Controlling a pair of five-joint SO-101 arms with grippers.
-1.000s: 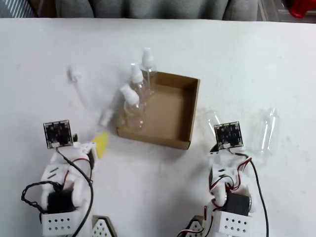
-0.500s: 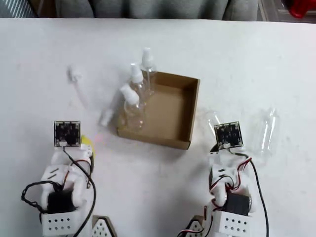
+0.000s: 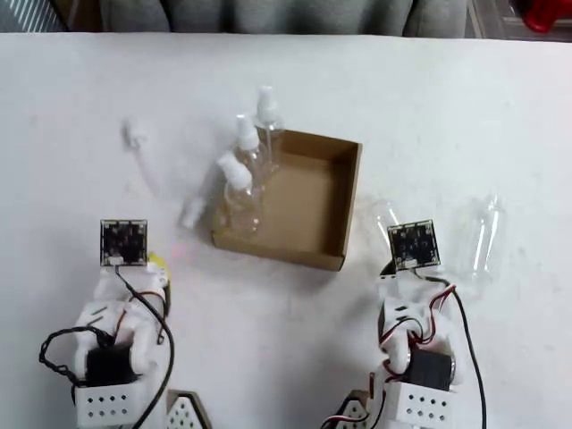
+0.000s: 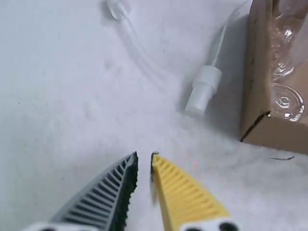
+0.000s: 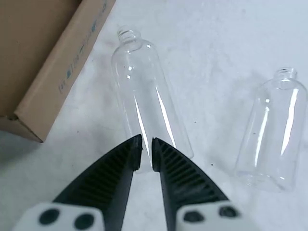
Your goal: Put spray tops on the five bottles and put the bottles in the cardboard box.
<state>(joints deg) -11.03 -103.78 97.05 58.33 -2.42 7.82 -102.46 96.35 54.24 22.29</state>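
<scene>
The cardboard box [image 3: 313, 210] stands mid-table, with three capped bottles [image 3: 243, 183] upright along its left side. Two loose spray tops lie to its left, one close by [image 3: 190, 213] and one farther off [image 3: 136, 136]. Two clear uncapped bottles lie to the right of the box, a near one [image 5: 149, 101] and a far one [image 5: 276, 130]. My left gripper [image 4: 144, 158] is shut and empty, a short way back from the nearer spray top [image 4: 203, 91]. Over the near bottle's base hangs my right gripper [image 5: 147, 144], shut and holding nothing.
The box wall [image 4: 260, 96] stands close beside the nearer spray top, with its thin tube running along the wall. The box corner [image 5: 29, 120] lies beside the near bottle. Open white table surrounds both arms; chairs stand past the far edge.
The left wrist has swung to the right and its yellow finger has drawn back under the camera. The right arm, bottles and spray tops have not moved.
</scene>
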